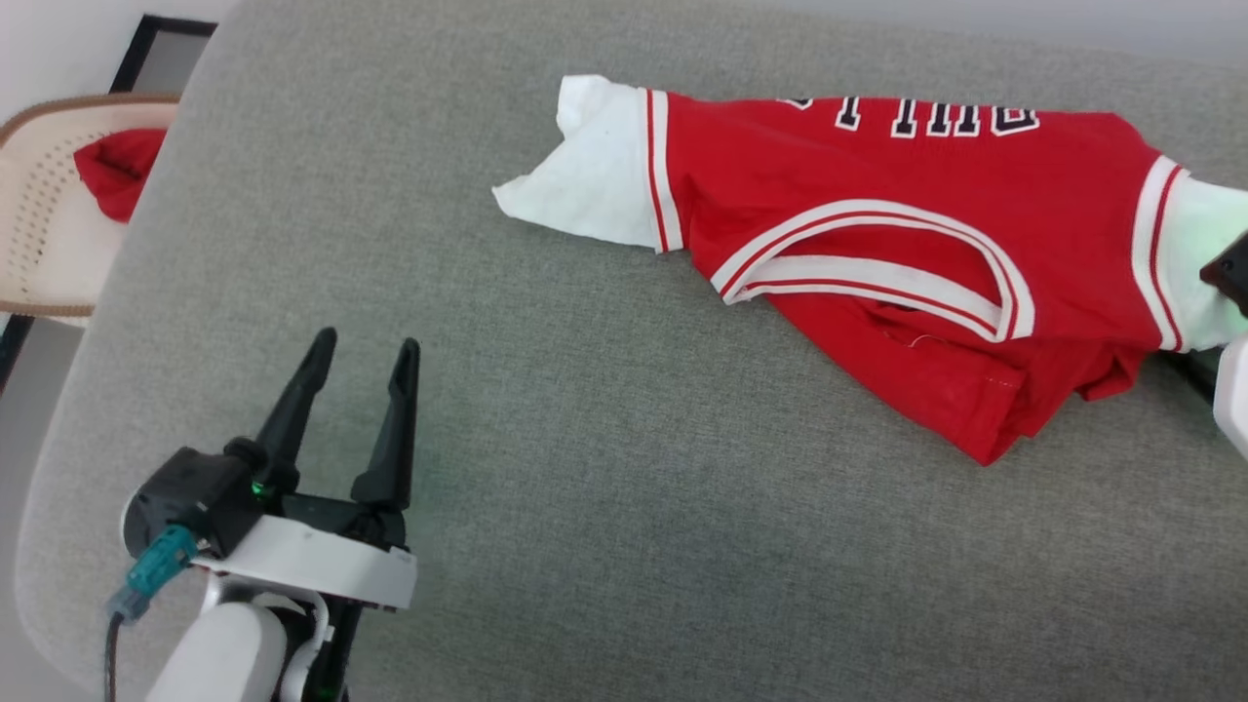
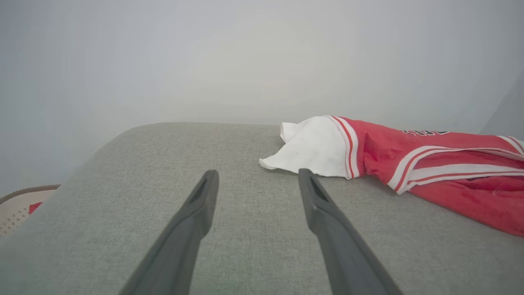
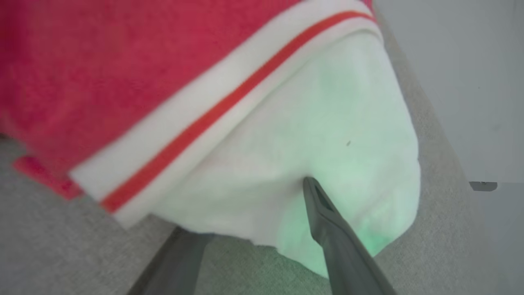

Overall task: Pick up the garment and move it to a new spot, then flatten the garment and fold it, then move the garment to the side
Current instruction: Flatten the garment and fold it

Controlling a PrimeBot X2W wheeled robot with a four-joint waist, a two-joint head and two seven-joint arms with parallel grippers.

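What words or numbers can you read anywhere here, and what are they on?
On the garment: black white-outlined letters along its far edge, upside down and cut off by a fold; not readable.
In the left wrist view they are too small to read.
No other text.

Grey fabric surface (image 1: 604,507); cream perforated basket (image 1: 44,234) at left edge; pale wall (image 2: 204,61) behind.

The left gripper (image 2: 258,174) holds its two dark fingers (image 2: 184,229) spread wide above a grey fabric-covered bench (image 2: 163,164). Beyond them to the right lies a red jersey (image 2: 385,151), its white sleeve (image 2: 315,147) nearest. A red scrap (image 2: 35,206) shows at lower left.
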